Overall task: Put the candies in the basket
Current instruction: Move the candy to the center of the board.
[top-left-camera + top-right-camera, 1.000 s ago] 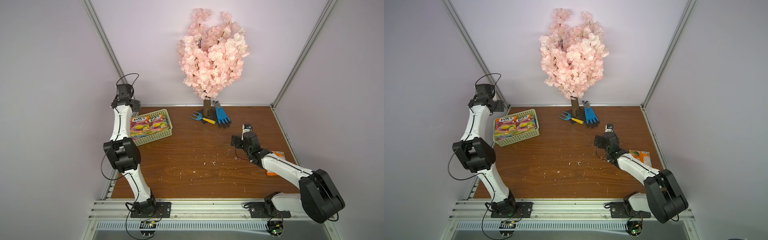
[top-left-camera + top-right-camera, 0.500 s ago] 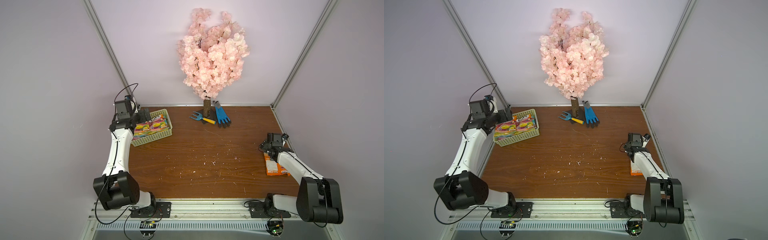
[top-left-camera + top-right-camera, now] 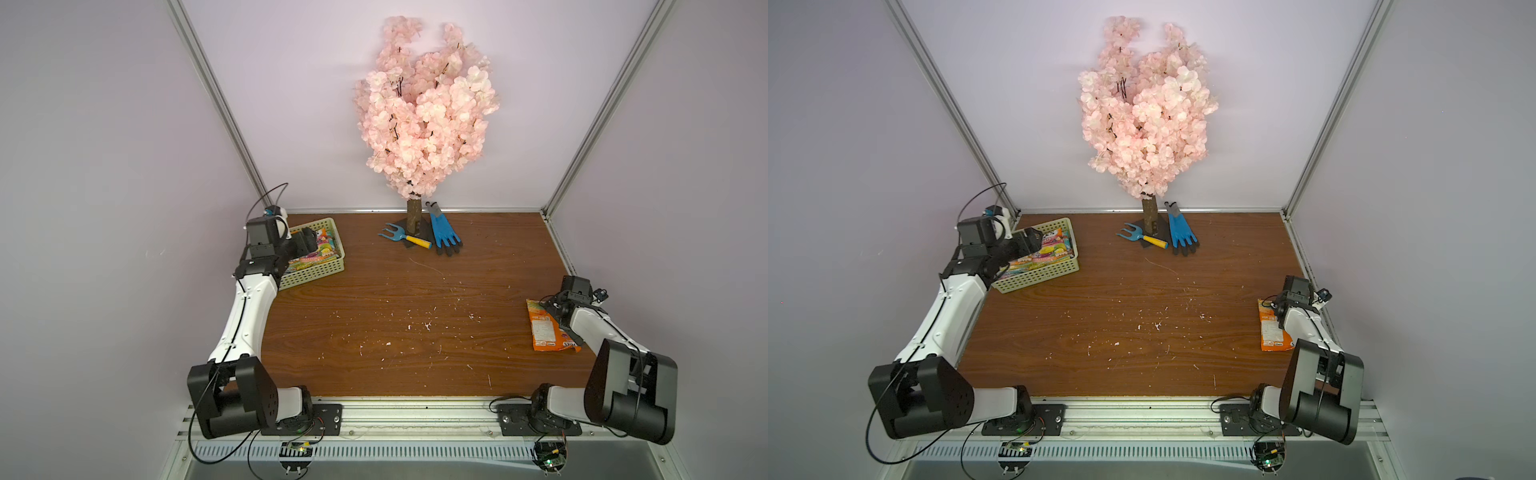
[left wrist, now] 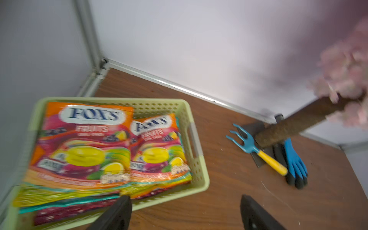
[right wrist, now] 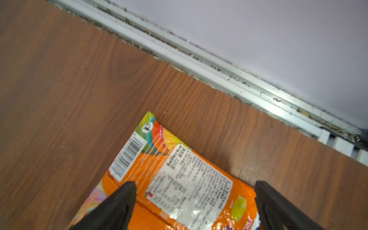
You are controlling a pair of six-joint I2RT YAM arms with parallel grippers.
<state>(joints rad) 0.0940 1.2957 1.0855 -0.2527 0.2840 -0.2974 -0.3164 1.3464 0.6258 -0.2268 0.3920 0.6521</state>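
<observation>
The pale green basket (image 3: 330,266) (image 3: 1059,272) stands at the table's far left, and several FOX'S candies (image 4: 83,151) are stacked in it. My left gripper (image 4: 184,197) hovers at the basket's near rim (image 4: 199,185), open with nothing between its fingers. One orange candy bag (image 3: 546,332) (image 3: 1271,332) lies back side up by the table's right edge. My right gripper (image 5: 194,183) hangs open just above this bag (image 5: 189,175), one finger on each side of it, not closed on it.
A pink blossom tree (image 3: 424,112) stands at the back middle. A blue hand rake (image 3: 401,237) and a blue glove (image 3: 444,232) lie at its foot. White crumbs (image 3: 415,324) dot the brown table. Walls close in on the left, back and right.
My left arm has moved across from the back wall to the basket. My right arm has swung from mid-table to the right edge, over the orange bag.
</observation>
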